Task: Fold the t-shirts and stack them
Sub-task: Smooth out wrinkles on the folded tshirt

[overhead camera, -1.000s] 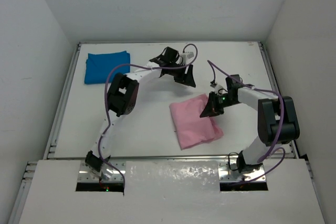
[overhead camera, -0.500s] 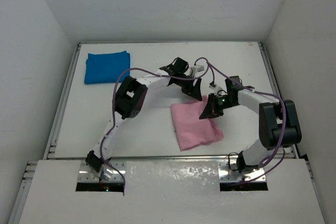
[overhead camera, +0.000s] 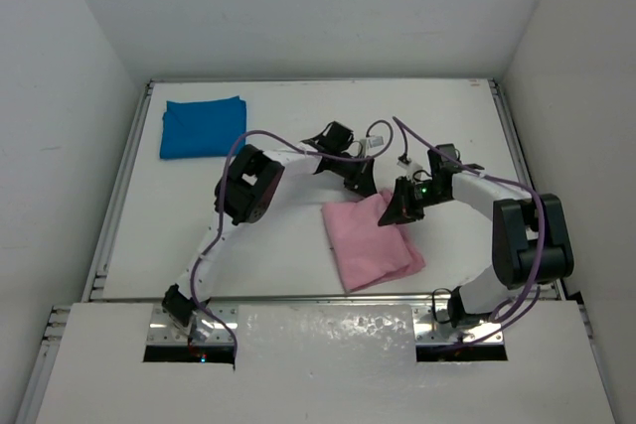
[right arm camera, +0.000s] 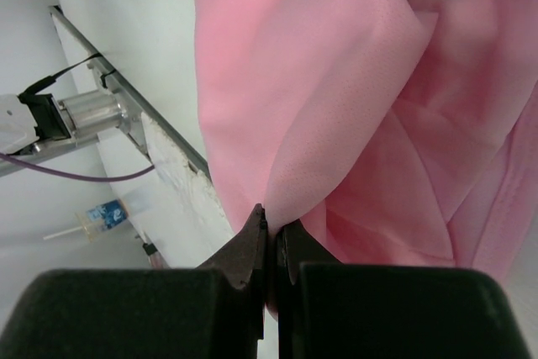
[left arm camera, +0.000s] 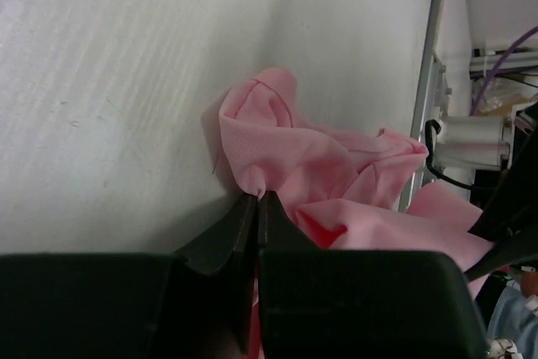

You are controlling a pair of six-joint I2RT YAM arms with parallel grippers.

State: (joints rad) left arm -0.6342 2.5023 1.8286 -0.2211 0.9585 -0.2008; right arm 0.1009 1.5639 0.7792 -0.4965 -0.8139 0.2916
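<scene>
Left hand (left arm camera: 256, 197): newly swung in, just pinched together on the far corner of pink t-shirt (overhead camera: 373, 240). Right hand (right arm camera: 271, 224), just beside: clamped on same shirt's adjoining fold. Blue t-shirt (overhead camera: 202, 127): folded, well apart leftward on table (overhead camera: 283, 245). Judged ready for next fold.

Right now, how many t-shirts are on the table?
2. The blue t-shirt lies folded at the far left corner. The pink t-shirt lies right of centre, pinched by the left end effector and the right end effector. No others show.
</scene>
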